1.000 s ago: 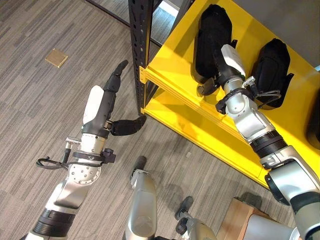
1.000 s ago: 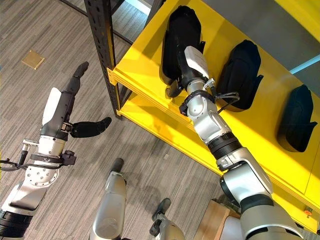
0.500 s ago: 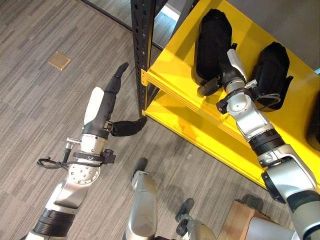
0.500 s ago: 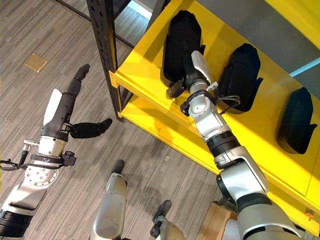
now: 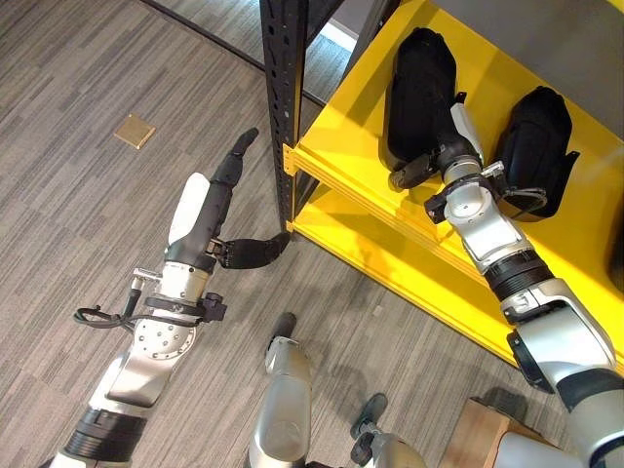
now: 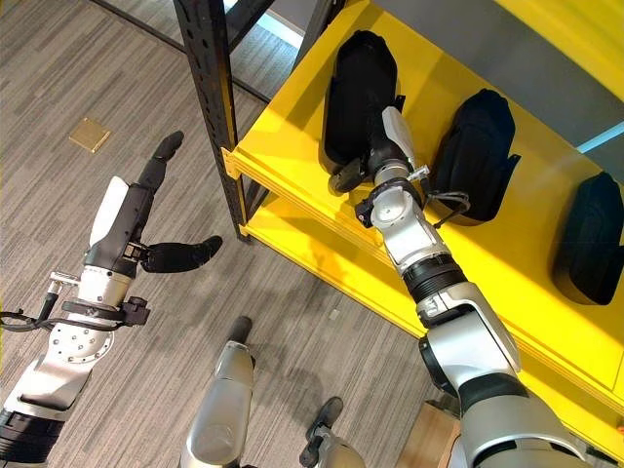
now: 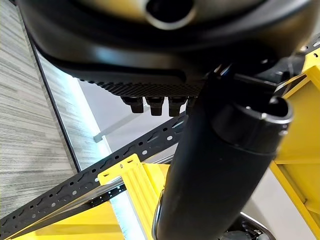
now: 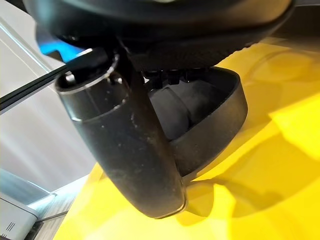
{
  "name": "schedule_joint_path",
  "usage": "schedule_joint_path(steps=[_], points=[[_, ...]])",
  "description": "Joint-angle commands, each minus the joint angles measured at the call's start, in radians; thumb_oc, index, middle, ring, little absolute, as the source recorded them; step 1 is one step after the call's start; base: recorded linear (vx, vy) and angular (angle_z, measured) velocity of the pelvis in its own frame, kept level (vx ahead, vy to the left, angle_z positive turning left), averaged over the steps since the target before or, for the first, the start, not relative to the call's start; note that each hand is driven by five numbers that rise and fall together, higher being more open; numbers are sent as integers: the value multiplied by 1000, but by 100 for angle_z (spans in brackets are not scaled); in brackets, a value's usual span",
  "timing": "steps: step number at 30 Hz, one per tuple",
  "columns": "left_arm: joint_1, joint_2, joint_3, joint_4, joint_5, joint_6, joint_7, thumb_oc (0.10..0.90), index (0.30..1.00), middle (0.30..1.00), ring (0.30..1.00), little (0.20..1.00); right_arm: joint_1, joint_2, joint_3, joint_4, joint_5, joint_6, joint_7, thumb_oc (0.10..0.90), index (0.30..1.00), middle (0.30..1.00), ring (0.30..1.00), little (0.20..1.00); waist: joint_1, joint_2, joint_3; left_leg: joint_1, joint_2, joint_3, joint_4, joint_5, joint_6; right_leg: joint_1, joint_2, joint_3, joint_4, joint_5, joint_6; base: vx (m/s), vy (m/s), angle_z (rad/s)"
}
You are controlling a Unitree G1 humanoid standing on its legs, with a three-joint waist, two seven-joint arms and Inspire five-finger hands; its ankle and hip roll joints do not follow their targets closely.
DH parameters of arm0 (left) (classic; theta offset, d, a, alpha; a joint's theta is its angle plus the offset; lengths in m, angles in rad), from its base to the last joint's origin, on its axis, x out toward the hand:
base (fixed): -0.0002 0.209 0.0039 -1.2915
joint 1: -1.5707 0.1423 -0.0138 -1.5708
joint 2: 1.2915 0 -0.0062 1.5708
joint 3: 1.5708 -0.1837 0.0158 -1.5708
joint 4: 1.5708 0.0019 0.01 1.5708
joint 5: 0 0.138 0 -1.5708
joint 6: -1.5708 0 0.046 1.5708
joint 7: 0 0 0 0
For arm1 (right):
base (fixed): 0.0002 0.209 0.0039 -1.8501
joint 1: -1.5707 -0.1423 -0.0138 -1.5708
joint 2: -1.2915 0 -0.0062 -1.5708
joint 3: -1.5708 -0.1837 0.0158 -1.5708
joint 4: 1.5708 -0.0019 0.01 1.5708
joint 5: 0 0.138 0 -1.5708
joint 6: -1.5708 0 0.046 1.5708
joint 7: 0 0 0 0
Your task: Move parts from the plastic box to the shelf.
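1. Right hand (image 5: 450, 148) reaches over the front edge of the yellow shelf (image 5: 351, 117) and lies against the leftmost black part (image 5: 419, 83). Its thumb points at the part's near end. The right wrist view shows the part's curved rim past the thumb, but the fingers are hidden against the part, so whether they grip it or have let go cannot be told. Judgement: the arm is extended this far so that the part sits well back from the shelf edge.

2. Yellow shelf: a flat deck carried on a dark perforated upright (image 5: 283, 88) at its left front corner. The parts lie on the deck in a row running left to right, which leaves room for more.

3. Leftmost black part: lies on the deck nearest the upright, long axis running front to back, apart from its neighbour.

4. Second black part (image 5: 534, 127): rests just right of the right wrist, same orientation. A third black part (image 6: 590, 239) lies further right, apart from the second.

5. Left hand (image 5: 210, 219): held over the floor beside the upright, fingers straight, thumb out to the side, holding nothing. Judgement: it is parked clear of the shelf frame so it does not obstruct the placing arm.
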Motion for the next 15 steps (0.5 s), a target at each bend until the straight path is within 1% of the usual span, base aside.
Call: schedule_joint_path(steps=[1,11,15], points=[[-46,28,17,-71,-45,-129,28,900,1000,1000,1000,1000,-81,43,13,8,1,-69,-50,900,1000,1000,1000,1000,41,5,-52,-46,38,34,-2,11,6,138,-20,33,77,-123,-25,0,0,0],[-46,24,14,-78,-54,-116,37,900,1000,1000,1000,1000,-106,50,19,5,24,-60,-59,900,1000,1000,1000,1000,42,18,-50,-46,33,35,0,12,6,134,-30,33,78,-119,-24,-6,33,0],[-45,22,13,-75,-59,-119,38,900,1000,1000,1000,1000,-109,54,16,19,40,-75,-63,900,1000,1000,1000,1000,42,23,-49,-45,31,36,0,13,7,132,-33,32,80,-118,-25,-3,28,1]])
